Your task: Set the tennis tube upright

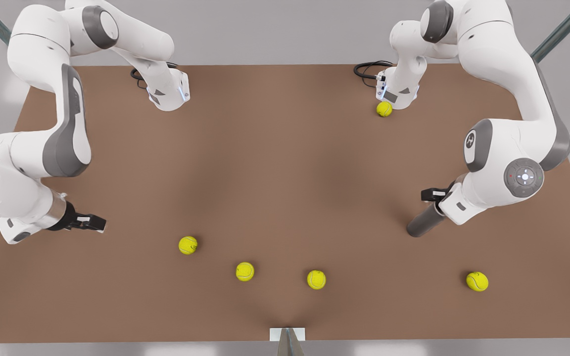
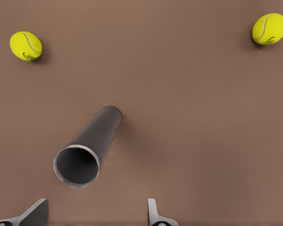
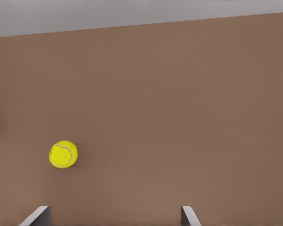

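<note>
Grey hollow tennis tube (image 2: 92, 146) standing, left tool (image 2: 96, 214) spread above

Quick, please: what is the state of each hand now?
Left hand: open, above the standing tube, holding nothing.
Right hand: open, holding nothing, a ball ahead.

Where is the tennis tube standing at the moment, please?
The tennis tube stands upright at the front view's right, just under the left gripper, with a tennis ball nearest.
</note>
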